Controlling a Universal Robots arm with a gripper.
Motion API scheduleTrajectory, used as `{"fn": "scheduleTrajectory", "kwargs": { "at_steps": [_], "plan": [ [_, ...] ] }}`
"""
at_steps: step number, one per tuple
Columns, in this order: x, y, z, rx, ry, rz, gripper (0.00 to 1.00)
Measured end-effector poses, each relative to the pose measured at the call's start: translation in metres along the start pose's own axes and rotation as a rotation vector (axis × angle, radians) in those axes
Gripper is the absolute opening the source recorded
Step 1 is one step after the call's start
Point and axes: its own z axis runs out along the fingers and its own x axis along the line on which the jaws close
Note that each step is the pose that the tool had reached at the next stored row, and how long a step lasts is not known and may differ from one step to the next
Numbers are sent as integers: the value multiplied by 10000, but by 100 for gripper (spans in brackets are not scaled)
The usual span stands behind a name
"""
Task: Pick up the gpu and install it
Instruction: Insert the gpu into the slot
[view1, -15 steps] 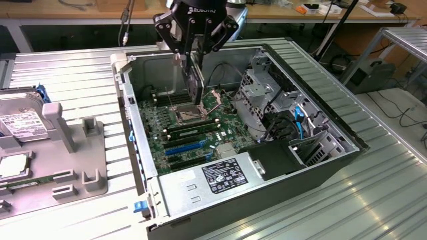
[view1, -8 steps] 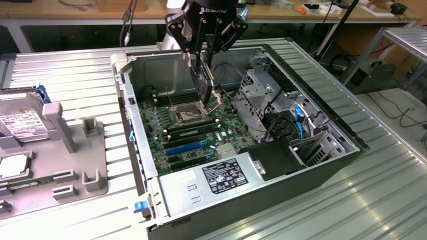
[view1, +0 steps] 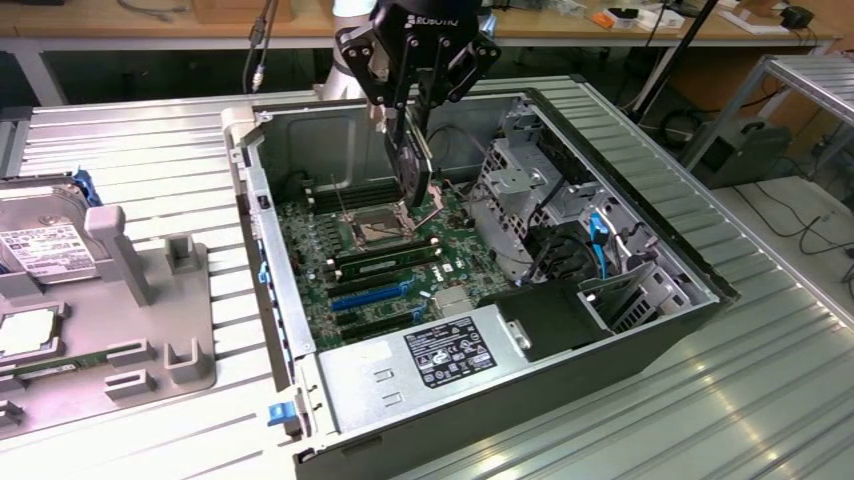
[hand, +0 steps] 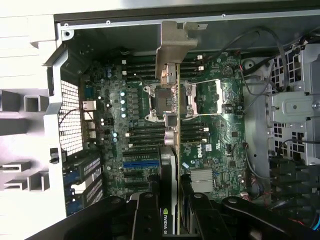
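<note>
Item 1, hand: the hand (view1: 407, 125) is closed on the gpu (view1: 411, 168), with 1 finger on each flat face of the card. In the wrist view the black fingers (hand: 147, 210) flank the card's near end, and the hand (hand: 172, 205) holds it edge-on to the camera.

Item 2, gpu: the card is held on edge inside the open top of the computer case (view1: 274, 300), over the motherboard (view1: 387, 270). In the wrist view the gpu (hand: 172, 145) runs as a thin line across the CPU socket (hand: 162, 100). Its silvery bracket (hand: 176, 42) is at the far end, close to the case wall. Whether the lower edge touches the board cannot be determined. The card is not seated in the blue slot (view1: 367, 297), which lies apart from it, nearer the power supply (view1: 400, 370).

Item 3, surroundings: the case lies on its side on a ribbed metal surface (view1: 747, 400). At the exterior view's left a grey tray (view1: 147, 330) carries a hard drive (view1: 40, 245) with a white label, well apart from the case.
</note>
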Motion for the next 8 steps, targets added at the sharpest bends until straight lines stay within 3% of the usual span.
{"fn": "scheduleTrajectory", "kwargs": {
  "at_steps": [8],
  "plan": [
    [0, 0, 0, -1, 2, -50, 27]
  ]
}}
